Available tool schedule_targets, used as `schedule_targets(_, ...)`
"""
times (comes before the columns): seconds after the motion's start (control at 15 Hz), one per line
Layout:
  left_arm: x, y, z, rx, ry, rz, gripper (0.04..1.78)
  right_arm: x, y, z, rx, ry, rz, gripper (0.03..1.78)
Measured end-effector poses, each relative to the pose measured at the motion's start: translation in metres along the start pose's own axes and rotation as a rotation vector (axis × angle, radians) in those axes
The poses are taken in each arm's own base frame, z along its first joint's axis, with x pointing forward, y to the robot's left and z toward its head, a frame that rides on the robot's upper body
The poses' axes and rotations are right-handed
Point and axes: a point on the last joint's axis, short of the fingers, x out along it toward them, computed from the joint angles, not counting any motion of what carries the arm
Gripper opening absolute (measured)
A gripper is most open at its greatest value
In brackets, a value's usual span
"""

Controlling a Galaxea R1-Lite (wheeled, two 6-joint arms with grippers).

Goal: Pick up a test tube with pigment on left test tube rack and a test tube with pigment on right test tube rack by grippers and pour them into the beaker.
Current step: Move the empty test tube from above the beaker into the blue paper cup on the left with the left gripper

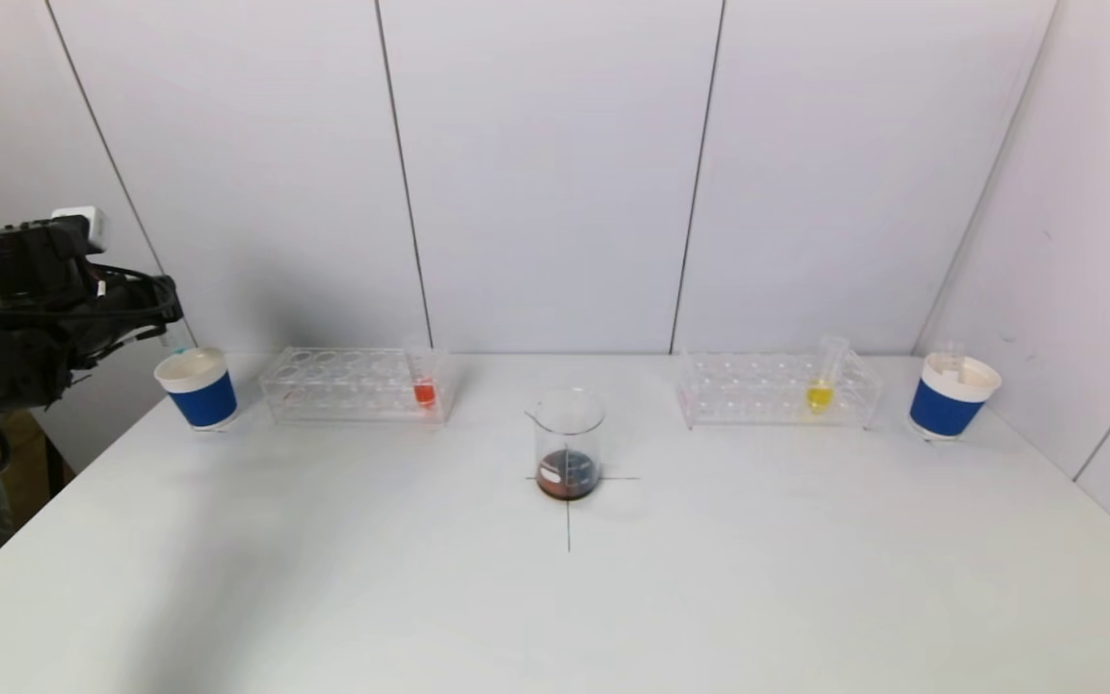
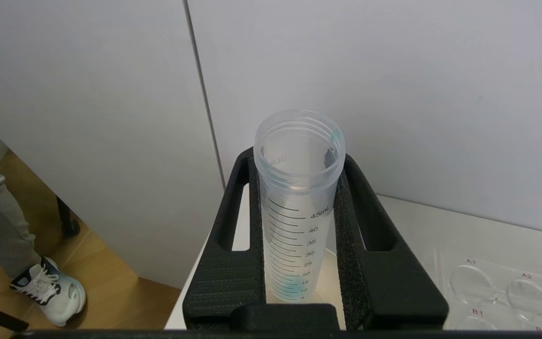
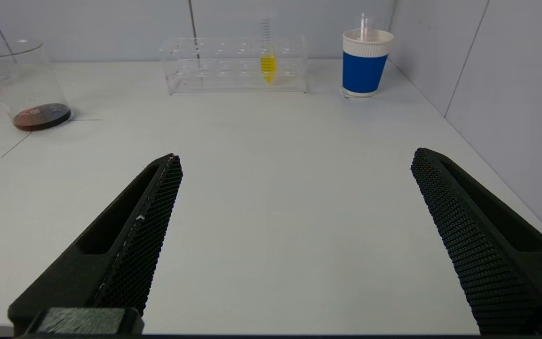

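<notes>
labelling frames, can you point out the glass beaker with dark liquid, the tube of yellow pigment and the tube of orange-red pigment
glass beaker with dark liquid (image 1: pixel 568 445): head view, on its clear wall.
tube of yellow pigment (image 1: pixel 819 395): head view, on the yellow liquid at its bottom.
tube of orange-red pigment (image 1: pixel 425 392): head view, on the coloured liquid at its bottom.

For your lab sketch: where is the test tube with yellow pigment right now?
In the head view, the yellow test tube stands in the right test tube rack, near its right end, between the beaker and the right blue cup.
</notes>
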Motion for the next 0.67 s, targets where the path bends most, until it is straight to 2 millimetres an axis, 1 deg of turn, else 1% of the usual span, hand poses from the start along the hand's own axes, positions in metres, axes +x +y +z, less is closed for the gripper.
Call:
schedule_targets(0.2,0.001,0.001,-0.007,0.001,0.021,0.002,0.44,0.0,0.0,0.0,0.0,0.0,0.0,1.77)
schedule_targets(0.53,0.005,0.001,-0.024,0.004,0.004,0.0,0.44,0.0,0.0,0.0,0.0,0.0,0.0,1.77)
schedule_targets(0.67,0.005,0.001,-0.033,0.0,0.025,-0.007,0.44,0.0,0.0,0.0,0.0,0.0,0.0,1.77)
